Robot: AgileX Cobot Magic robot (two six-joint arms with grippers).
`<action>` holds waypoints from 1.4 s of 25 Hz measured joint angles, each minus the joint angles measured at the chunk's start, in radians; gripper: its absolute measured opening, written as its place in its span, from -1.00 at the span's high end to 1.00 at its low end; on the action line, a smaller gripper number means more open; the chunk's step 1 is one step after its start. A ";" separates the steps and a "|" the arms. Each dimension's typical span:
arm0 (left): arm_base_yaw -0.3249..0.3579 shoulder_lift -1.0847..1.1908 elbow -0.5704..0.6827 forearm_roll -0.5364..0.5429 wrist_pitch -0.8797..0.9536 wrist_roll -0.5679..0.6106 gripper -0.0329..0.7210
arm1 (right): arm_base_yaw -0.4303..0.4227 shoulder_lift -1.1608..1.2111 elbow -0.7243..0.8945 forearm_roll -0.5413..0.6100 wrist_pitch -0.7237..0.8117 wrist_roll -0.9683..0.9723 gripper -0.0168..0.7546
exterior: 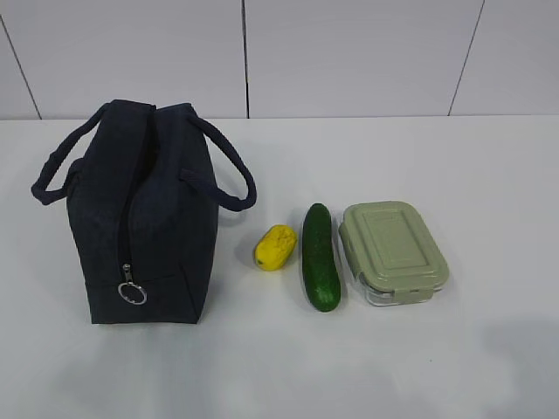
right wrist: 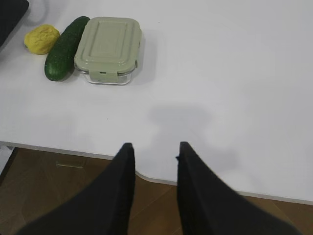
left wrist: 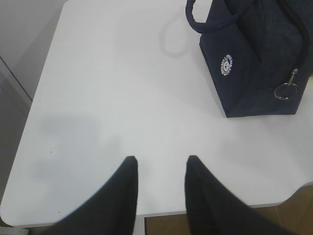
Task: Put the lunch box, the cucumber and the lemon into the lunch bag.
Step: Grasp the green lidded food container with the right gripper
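White worktop [exterior: 454, 349] against a pale panelled wall; I see lunch bag [exterior: 144, 227], lemon [exterior: 275, 247], cucumber [exterior: 320, 256], lunch box [exterior: 393, 251] in a row. Both pincers [left wrist: 161, 164] [right wrist: 154, 149] released, empty, over its edge.

Exterior: surface [exterior: 489, 367] is seen slantwise from the front, near.
Left wrist: aimed down past the tool [left wrist: 161, 164]; bag [left wrist: 254, 63] shared with exterior.
Right wrist: box [right wrist: 108, 48] shared likewise.
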 joint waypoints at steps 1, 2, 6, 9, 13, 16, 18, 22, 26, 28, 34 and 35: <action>0.000 0.000 0.000 0.000 0.000 0.000 0.28 | 0.000 0.000 0.000 0.000 0.000 0.000 0.34; 0.000 0.000 0.000 0.000 0.000 0.000 0.28 | 0.000 0.000 0.000 0.000 0.000 0.000 0.34; 0.000 0.000 0.000 0.000 0.000 0.000 0.28 | 0.000 0.000 0.000 0.000 0.000 0.000 0.34; 0.000 0.000 0.000 0.000 0.000 0.000 0.28 | 0.000 0.000 0.000 0.000 0.000 0.000 0.34; 0.000 0.000 0.000 0.000 0.000 0.000 0.29 | 0.000 0.000 0.000 0.000 0.000 0.000 0.34; 0.000 0.000 0.000 0.000 0.000 0.000 0.29 | 0.000 0.000 0.000 0.000 0.000 0.000 0.34; 0.000 0.000 0.000 0.000 0.000 0.000 0.29 | 0.000 0.000 0.000 0.000 0.000 0.000 0.34; 0.000 0.000 0.000 0.000 0.000 0.000 0.29 | 0.000 0.000 0.000 0.000 0.000 0.000 0.34; 0.000 0.000 0.000 0.000 0.000 0.000 0.28 | 0.000 0.000 0.000 0.000 0.000 0.000 0.34; 0.000 0.000 0.000 0.000 0.000 0.000 0.29 | 0.000 0.000 0.000 0.000 0.000 0.000 0.34; 0.000 0.000 0.000 0.000 0.000 0.000 0.28 | 0.000 0.000 0.000 0.000 0.000 0.000 0.34; 0.000 0.000 0.000 0.000 0.000 0.000 0.28 | 0.000 0.000 0.000 0.000 0.000 0.000 0.34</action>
